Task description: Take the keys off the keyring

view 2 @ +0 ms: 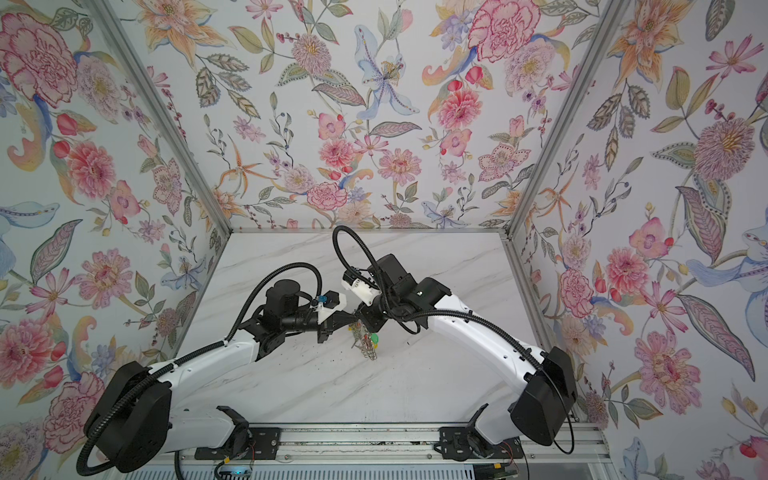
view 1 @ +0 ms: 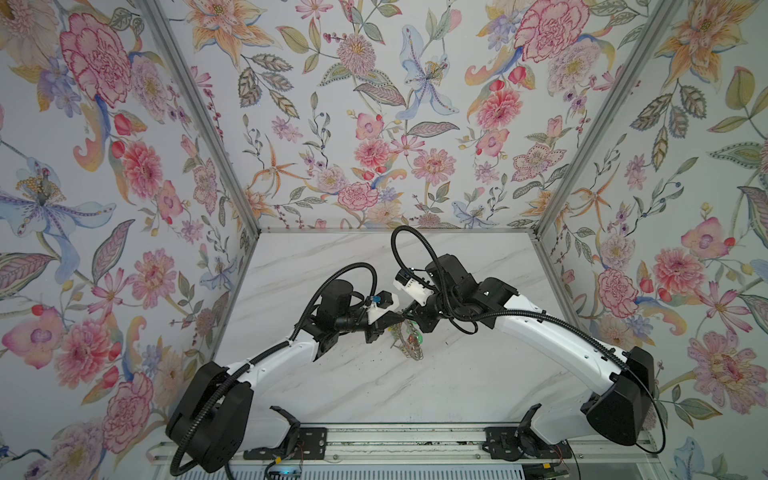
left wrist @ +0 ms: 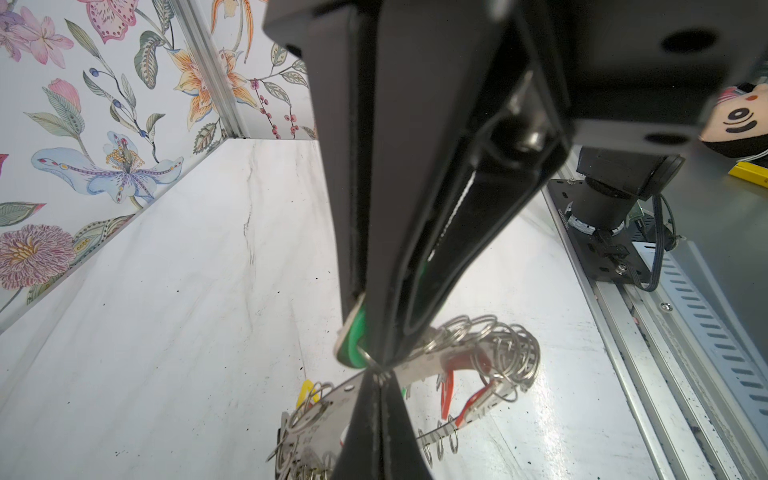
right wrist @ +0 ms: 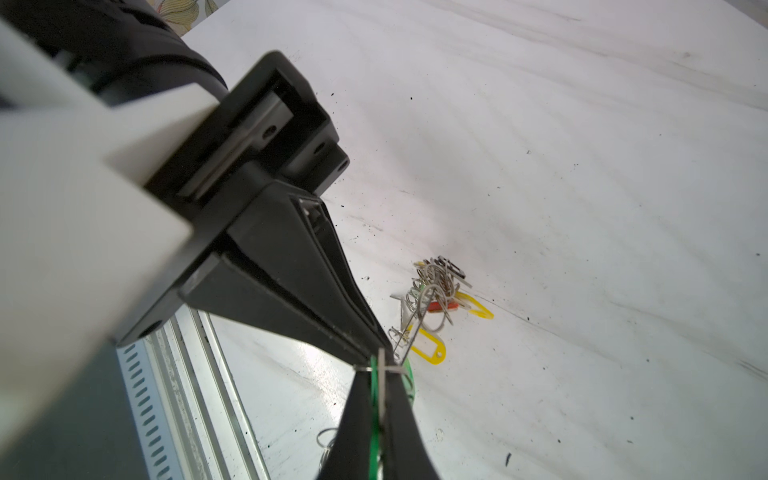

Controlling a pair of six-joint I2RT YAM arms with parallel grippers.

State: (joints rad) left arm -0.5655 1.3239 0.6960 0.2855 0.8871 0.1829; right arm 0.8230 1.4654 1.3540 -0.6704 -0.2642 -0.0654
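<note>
Two grippers meet tip to tip over the middle of the table (view 1: 457, 386). The left gripper (left wrist: 379, 376) is pinched tight on the rim of the keyring (left wrist: 424, 368), which hangs tilted below them, red- and yellow-tagged keys (left wrist: 446, 390) bunched along it. The right gripper (right wrist: 382, 370) is clamped on a green-tagged key (left wrist: 352, 343) just beside that rim. Whether the bunch touches the table, I can't tell.
</note>
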